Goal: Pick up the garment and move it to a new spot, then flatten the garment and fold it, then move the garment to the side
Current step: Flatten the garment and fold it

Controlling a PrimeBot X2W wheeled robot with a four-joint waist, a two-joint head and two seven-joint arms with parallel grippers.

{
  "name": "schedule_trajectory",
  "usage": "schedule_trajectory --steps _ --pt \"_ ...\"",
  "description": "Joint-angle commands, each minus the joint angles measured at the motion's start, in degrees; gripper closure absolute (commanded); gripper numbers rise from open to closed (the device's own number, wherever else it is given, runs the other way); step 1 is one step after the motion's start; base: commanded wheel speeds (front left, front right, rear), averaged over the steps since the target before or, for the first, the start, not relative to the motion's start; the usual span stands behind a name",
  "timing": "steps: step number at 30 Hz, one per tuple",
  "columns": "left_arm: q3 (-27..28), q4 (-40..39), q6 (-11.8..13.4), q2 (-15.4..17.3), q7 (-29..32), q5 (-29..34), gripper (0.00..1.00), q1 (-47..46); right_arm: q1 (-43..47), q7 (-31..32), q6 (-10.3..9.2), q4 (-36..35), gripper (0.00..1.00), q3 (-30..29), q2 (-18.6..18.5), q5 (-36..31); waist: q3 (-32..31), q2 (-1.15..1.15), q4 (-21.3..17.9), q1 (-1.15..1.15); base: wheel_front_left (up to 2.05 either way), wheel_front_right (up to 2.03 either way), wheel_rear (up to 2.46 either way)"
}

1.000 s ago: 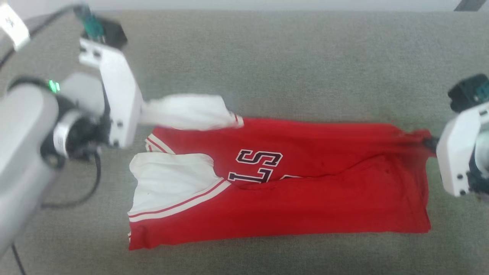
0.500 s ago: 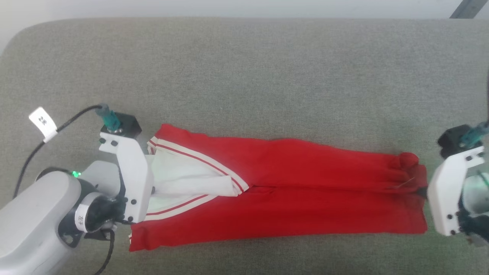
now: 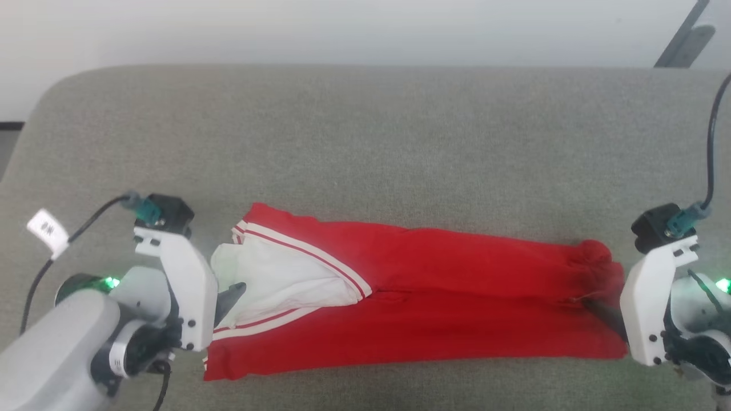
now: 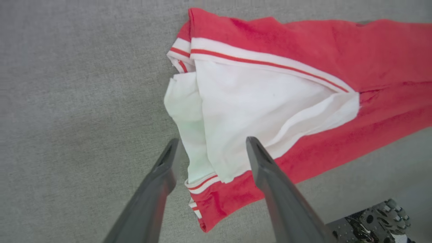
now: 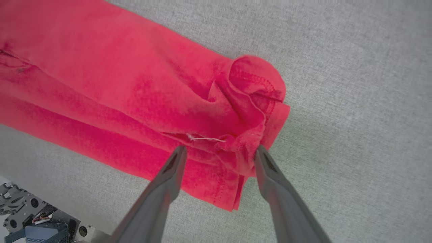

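Head view: the red shirt [image 3: 457, 297] lies folded lengthwise into a long band across the lower middle of the frame, on the grey fabric-covered tabletop [image 3: 365, 142]. Its white sleeve [image 3: 285, 279] is at the band's left end and its bunched hem [image 3: 594, 262] at the right end. The left tool [image 3: 231, 292] sits at the sleeve end and the right tool [image 3: 599, 308] at the hem end.

In the left wrist view the fingers stand wide apart with loose sleeve cloth between them and nothing pinched. In the right wrist view they are likewise spread, straddling the puckered hem corner.

The cloth looks light, thin and limp. It will likely sag, crease and slide over itself, and the layers may part when lifted. The firmest holds, I judge, are the striped trim [image 4: 270, 64] and the stitched hem, pinching all layers together at both ends.
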Motion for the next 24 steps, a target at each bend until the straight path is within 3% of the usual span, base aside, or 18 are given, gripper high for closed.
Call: schedule_trajectory --steps 1,6,15,24 --pt "0.7 -0.4 -0.4 0.2 -3.1 1.3 0.0 2.1 1.4 -1.1 -0.11 0.1 0.0 -0.8 0.2 0.1 -1.8 0.0 0.5 0.0 0.0 0.0 0.0" --pt "2.1 -1.8 -1.1 0.9 -12.6 3.4 0.0 6.7 3.7 -3.0 -0.1 0.6 0.0 -3.5 0.6 -0.4 -4.0 0.0 1.2 0.0 0.0 0.0 0.0" --pt "6.6 -3.4 -0.3 1.8 -29.4 5.7 0.0 15.2 6.1 -4.9 -0.1 3.3 0.0 -10.2 1.1 -1.2 -5.5 0.0 2.7 0.0 0.0 0.0 0.0" --pt "10.5 -1.9 1.0 1.0 -41.3 6.5 0.0 20.5 5.2 -3.6 -0.1 8.2 0.0 -13.1 2.5 -2.3 -4.8 0.0 4.6 0.0 0.0 0.0 0.0"
